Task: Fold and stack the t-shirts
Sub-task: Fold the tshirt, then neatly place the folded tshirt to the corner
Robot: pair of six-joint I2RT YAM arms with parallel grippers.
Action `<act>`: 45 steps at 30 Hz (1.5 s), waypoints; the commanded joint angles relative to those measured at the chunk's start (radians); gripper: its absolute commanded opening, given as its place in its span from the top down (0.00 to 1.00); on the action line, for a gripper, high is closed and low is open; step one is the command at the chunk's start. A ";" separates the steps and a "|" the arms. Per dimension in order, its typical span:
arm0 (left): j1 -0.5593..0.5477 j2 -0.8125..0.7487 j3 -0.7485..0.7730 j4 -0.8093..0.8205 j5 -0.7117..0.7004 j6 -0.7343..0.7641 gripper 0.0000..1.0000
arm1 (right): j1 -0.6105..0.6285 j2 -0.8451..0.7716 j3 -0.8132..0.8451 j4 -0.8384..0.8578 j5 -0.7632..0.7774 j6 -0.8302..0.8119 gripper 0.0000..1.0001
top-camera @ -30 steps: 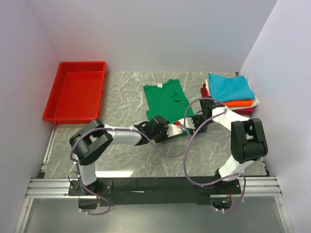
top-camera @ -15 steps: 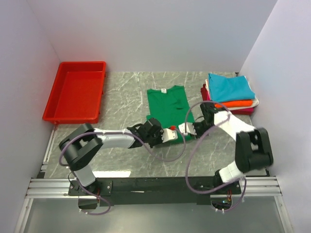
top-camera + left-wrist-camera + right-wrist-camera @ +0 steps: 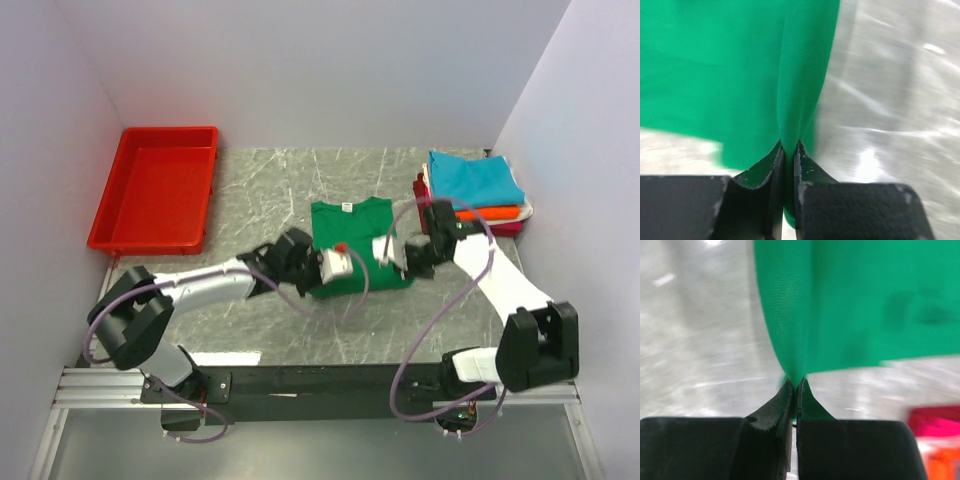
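The bright green t-shirt (image 3: 352,222) lies in the middle of the table, its white neck label toward the far side. My left gripper (image 3: 340,266) is shut on a pinched fold of the green cloth (image 3: 715,65) at the shirt's near left. On the near right, my right gripper (image 3: 386,250) is shut on another fold of the same cloth (image 3: 865,300). Both held edges are raised over the shirt's near half. In the wrist views the left gripper (image 3: 788,144) and the right gripper (image 3: 794,381) each show green fabric squeezed between the jaws. Folded t-shirts (image 3: 476,181), teal on top of orange, white and red, are stacked at the far right.
A red plastic tray (image 3: 130,215) stands at the far left against the wall. White walls close in the grey marbled table (image 3: 250,200) on three sides. Purple cables loop from both arms over the table's near part.
Both grippers have closed on the green t-shirt's near edge and lifted it. The shirt now looks shorter, and both arms have drawn back.
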 commanded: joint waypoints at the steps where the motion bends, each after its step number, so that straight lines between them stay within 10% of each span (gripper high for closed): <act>1: 0.125 0.054 0.160 -0.019 0.039 0.073 0.98 | -0.012 0.086 0.195 0.137 0.033 0.197 1.00; 21: 0.407 0.684 0.868 -0.099 0.052 0.043 0.87 | -0.013 0.810 0.890 0.390 0.314 0.614 1.00; 24: 0.410 0.709 0.905 -0.059 -0.037 -0.058 0.32 | -0.015 0.827 0.879 0.465 0.410 0.697 0.86; 25: 0.413 0.705 0.908 -0.046 -0.069 -0.141 0.22 | -0.012 0.826 0.875 0.534 0.467 0.809 0.58; 28: 0.432 0.637 0.912 -0.036 -0.178 -0.325 0.02 | -0.030 0.798 0.879 0.539 0.483 0.955 0.49; 35: 0.458 0.355 0.632 -0.006 0.043 -0.661 0.03 | -0.096 0.711 0.784 0.395 0.160 1.143 0.31; 45: 0.444 0.375 0.399 0.120 0.220 -0.953 0.22 | -0.105 0.772 0.744 0.383 0.181 1.390 0.21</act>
